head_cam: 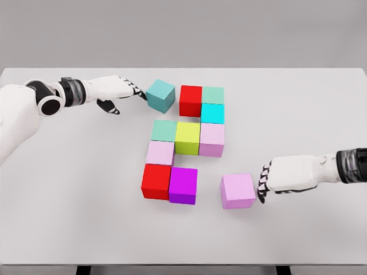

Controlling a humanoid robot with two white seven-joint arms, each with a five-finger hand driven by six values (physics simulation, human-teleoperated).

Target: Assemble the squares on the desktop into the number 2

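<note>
Two loose cubes: teal cube (160, 95) far left touching left hand (114, 91) fingertips, pink cube (238, 191) near right against right hand (281, 175); fingers extended, gripping nothing. Rest clustered mid-bench (69, 229).

Table (69, 229): white, flat rectangular top, filling most of the view. Dark supports (84, 270) visible beneath the near edge. Backdrop (183, 31): plain grey wall behind the far edge.

Matt, smooth-faced cubes (187, 137) on a matt pale tabletop (86, 217) — arms glossy white plastic.
</note>
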